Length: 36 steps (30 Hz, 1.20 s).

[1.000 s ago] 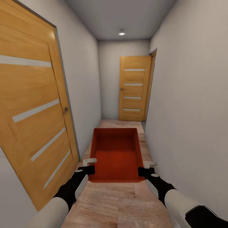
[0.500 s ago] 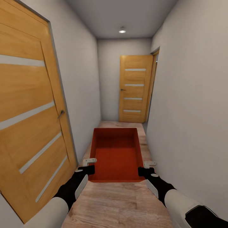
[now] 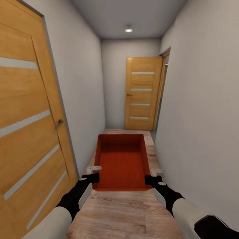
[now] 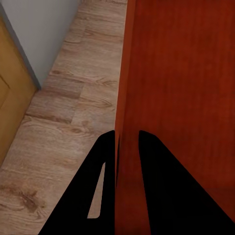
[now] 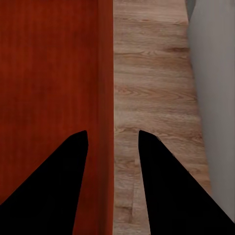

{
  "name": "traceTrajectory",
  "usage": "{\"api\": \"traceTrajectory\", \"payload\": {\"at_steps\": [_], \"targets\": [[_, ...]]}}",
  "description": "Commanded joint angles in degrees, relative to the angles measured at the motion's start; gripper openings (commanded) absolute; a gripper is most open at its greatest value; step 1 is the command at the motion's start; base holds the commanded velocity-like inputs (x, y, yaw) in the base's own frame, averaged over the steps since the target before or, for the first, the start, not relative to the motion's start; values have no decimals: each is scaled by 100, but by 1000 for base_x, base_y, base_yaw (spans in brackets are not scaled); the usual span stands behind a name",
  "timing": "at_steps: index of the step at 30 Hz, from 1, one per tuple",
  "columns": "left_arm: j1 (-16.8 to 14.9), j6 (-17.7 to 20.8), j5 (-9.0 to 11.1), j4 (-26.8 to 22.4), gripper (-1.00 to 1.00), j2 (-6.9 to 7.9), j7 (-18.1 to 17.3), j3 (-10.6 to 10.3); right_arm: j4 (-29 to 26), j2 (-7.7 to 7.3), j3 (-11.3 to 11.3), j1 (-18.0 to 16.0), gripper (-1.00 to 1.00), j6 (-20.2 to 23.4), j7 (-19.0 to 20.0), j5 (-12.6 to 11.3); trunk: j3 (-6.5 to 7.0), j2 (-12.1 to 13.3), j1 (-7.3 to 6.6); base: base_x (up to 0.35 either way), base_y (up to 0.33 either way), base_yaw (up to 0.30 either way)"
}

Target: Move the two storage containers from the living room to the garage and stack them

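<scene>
Transport is under way: one red-orange storage container (image 3: 121,162) is carried in front of the robot, held between both arms above the light wood plank floor (image 3: 122,215) of a narrow corridor. The left hand (image 3: 94,173) is clamped on the container's left wall, one finger outside and one inside, as is seen in the left wrist view, where the wall (image 4: 121,147) is pinched between the dark fingers. The right hand (image 3: 153,175) straddles the right wall (image 5: 106,122) in the same manner; a small gap appears beside the outer finger, so the firmness of that grip cannot be judged with certainty.

A wooden door (image 3: 30,126) is passed on the left, and a second wooden door (image 3: 142,94) stands at the corridor's end, next to an opening in the right-hand wall.

Neither the garage nor its grey concrete floor is yet reached, so nothing is judged to be placed. Left to do: delivery of this container, fetching of the other one, and the stacking.
</scene>
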Motion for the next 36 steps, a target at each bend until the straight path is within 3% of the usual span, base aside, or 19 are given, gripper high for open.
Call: {"api": "traceTrajectory", "payload": {"at_steps": [1, 12, 23, 36], "targets": [[-5, 32, -74, -28, -100, 13, 85, -12, 20, -47, -21, -2, -100, -25, -2, -112, -2, -4, 5, 322, 0, 0], [-5, 32, -74, -28, -100, 13, 86, -13, 20, -38, -21, -2, -100, -12, -2, -112, -2, -4, 5, 322, 54, -18], [-5, 32, -74, -28, -100, 13, 86, -14, 20, -34, -21, -1, -100, -7, -2, -112, -2, -4, 5, 322, 87, -220], [-5, 32, -74, -34, -100, 13, 85, -18, 20, -42, -21, -3, -100, -24, -2, -112, -2, -4, 5, 322, 95, -17]]}}
